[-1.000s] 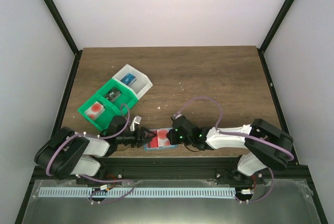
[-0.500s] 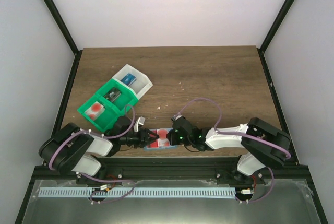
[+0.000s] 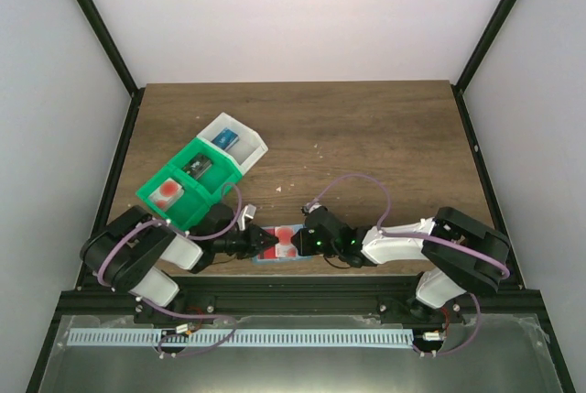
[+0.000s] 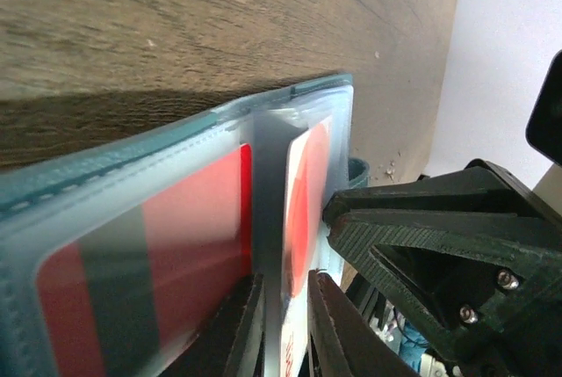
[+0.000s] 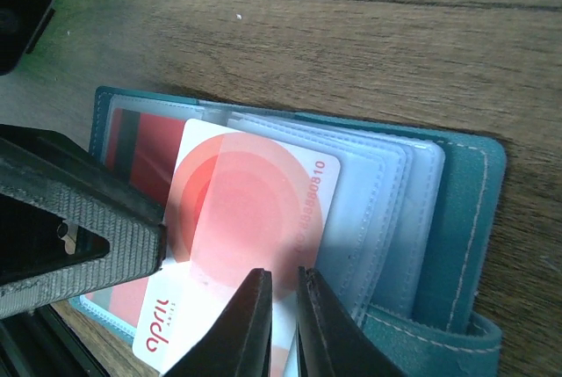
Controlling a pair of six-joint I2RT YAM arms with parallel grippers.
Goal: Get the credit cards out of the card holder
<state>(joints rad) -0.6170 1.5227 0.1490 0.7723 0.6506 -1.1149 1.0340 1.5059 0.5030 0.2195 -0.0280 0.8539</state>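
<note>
Since a second ago the left gripper (image 4: 288, 329) has slid in against the card holder (image 5: 465, 210), which lies between both grippers. Its fingers nearly meet on a clear pocket leaf; whether they also catch the credit card (image 5: 246, 210) is unclear. The right gripper (image 5: 279, 324) holds the card holder's right part; a second card (image 5: 145, 140) lies mostly hidden under the credit card.

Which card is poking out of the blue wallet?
The white card with the big red circle; the red dark-striped card beside it is tucked fully inside.
</note>
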